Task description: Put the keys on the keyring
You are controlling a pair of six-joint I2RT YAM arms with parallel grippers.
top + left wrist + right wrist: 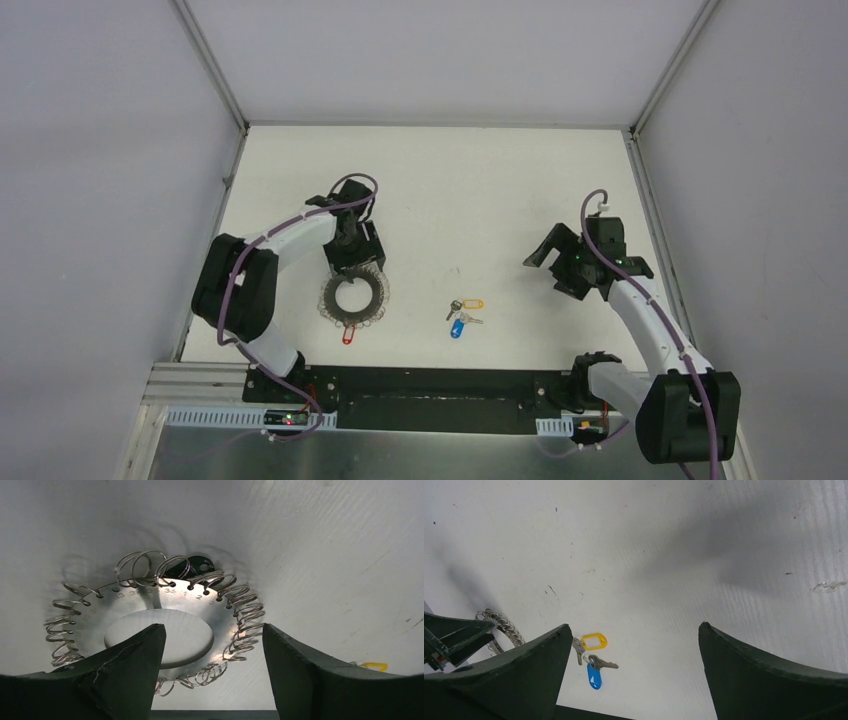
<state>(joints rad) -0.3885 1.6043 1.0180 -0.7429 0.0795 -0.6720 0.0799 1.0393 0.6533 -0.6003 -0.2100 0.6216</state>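
Most likely the opening step: steadying the keyring [330, 300] with the left gripper [355, 262] and fetching a key with the right gripper [553, 272].

Start with the blue-tagged key [594, 676], nearest the near edge of the tabletop [450, 180], then take the yellow-tagged key [472, 303] just beyond it. Seemingly touching at the metal ends, so pinch one by its plastic tag rather than the thin blade, and lift slowly to avoid dragging the other along. Leave alone the red-tagged key [347, 335] at the keyring's near rim.

Further in, toward the left edge, lower the left gripper squarely: fingers spread, straddling the disc from above, grasping nothing, with contact impossible to confirm. Clamp on the flat plate, not on the wire loops [247, 611], probably springy and prone to slip. Toward the right edge, bring the right gripper across: spread wide, empty, hovering well apart from the keys.

As for looks: two small silver keys near the middle of the tabletop, somewhat toward the near edge, lying flat. Each on an oblong coloured tag, the blue one solid, the yellow one with a pale window. Beyond and to the left, the keyring: a round metal plate with a large central opening, small numbered holes along the rim and thin wire loops threaded all around.
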